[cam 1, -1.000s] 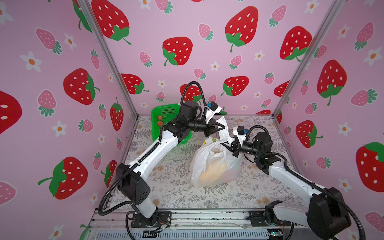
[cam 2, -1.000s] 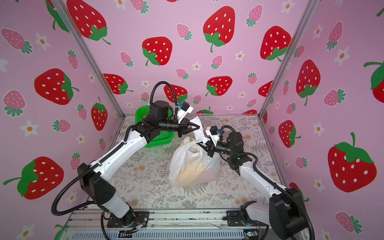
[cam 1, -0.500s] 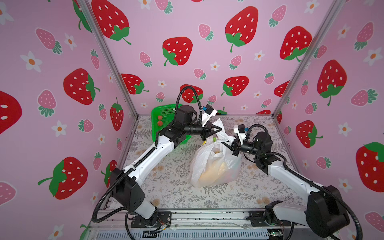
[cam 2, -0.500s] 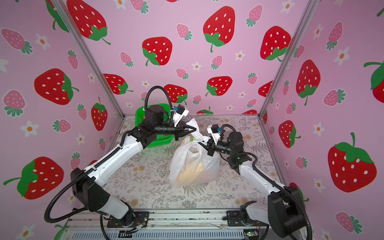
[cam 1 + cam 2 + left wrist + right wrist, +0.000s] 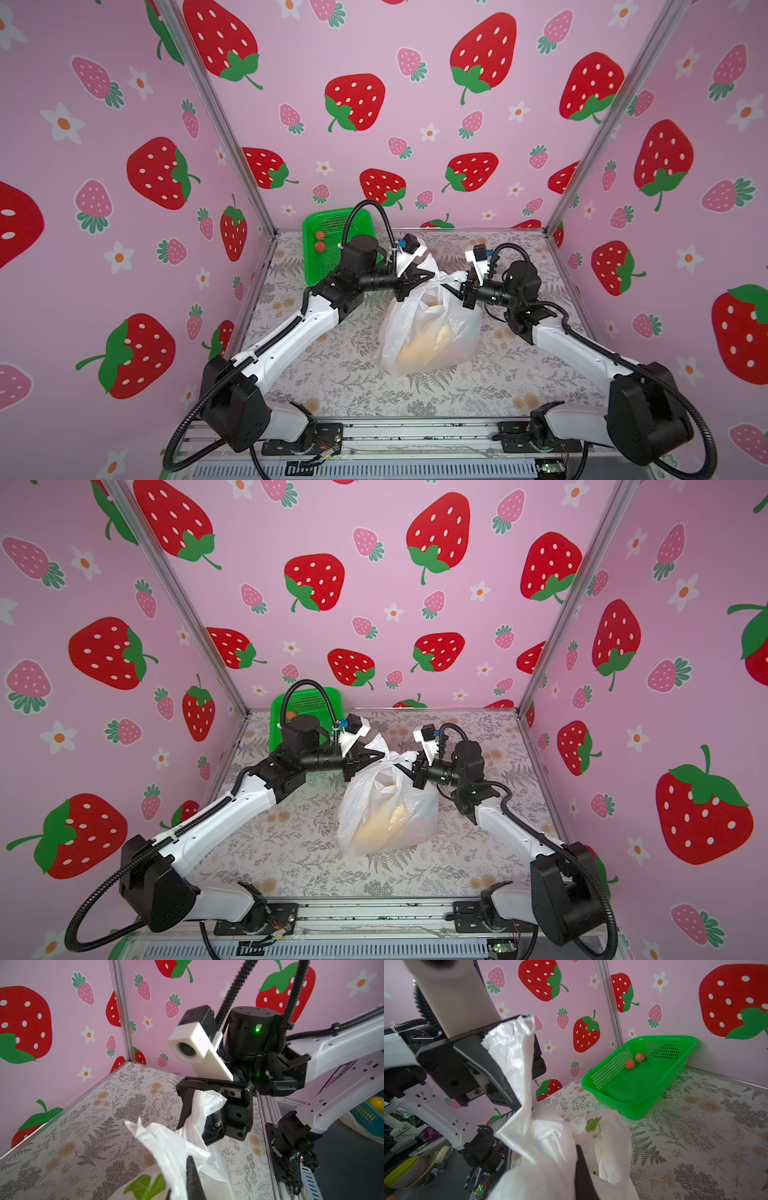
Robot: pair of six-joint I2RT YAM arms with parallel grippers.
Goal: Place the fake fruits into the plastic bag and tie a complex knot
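Top views: plastic bag (image 5: 428,332) stands mid-table, with yellow fake fruits (image 5: 419,347) showing through it. Over the last second my left gripper (image 5: 417,277) has dropped and pulled back left, stretching the handles (image 5: 451,277) across to my right gripper (image 5: 464,286). Both are clamped on handle film. I read this as cinching the tie, not finished. Two red fruits (image 5: 319,242) sit in the green basket (image 5: 332,220).

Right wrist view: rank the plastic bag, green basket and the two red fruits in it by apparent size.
1. plastic bag: largest, though it is closest to the camera, which inflates it.
2. green basket.
3. red fruits: smallest; the two look alike, so they are left unranked.
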